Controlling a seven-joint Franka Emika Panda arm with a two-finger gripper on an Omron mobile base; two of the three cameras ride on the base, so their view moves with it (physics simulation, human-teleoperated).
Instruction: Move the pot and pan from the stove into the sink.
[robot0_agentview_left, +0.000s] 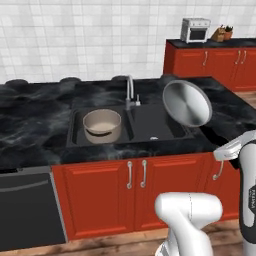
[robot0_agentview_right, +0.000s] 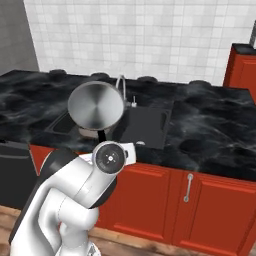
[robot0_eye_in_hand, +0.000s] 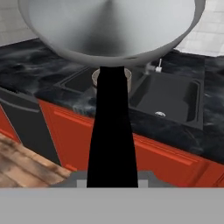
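- The pan (robot0_agentview_left: 187, 103) — shiny silver, shallow and round — is up in the air, tipped so its inside faces the base cameras; in the left base view it hangs over the right edge of the sink, above the right basin.
- In the right base view the pan (robot0_agentview_right: 96, 105) hangs over the left part of the sink, and its straight black handle (robot0_agentview_right: 102, 136) runs down toward the arm's wrist.
- In the hand view the pan (robot0_eye_in_hand: 109, 26) spans the top, and its black handle (robot0_eye_in_hand: 112, 131) runs straight down the middle to the bottom edge.
- The gripper (robot0_eye_in_hand: 112, 183) grasps the handle at its near end; the finger tips are hidden behind the handle, but the pan is carried by that handle alone.
- The pot (robot0_agentview_left: 102, 123) — beige-grey with a pale inside — sits upright in the left basin of the sink (robot0_agentview_left: 165, 122); the right basin holds only its drain.
- The curved silver faucet (robot0_agentview_left: 130, 91) stands behind the divider between the basins.
- Black marbled counter (robot0_agentview_left: 35, 120) surrounds the sink, with red cabinet doors (robot0_agentview_left: 100, 192) below and white wall tiles behind.
- A small white toaster oven (robot0_agentview_left: 195, 30) stands on the far counter at upper right in the left base view.
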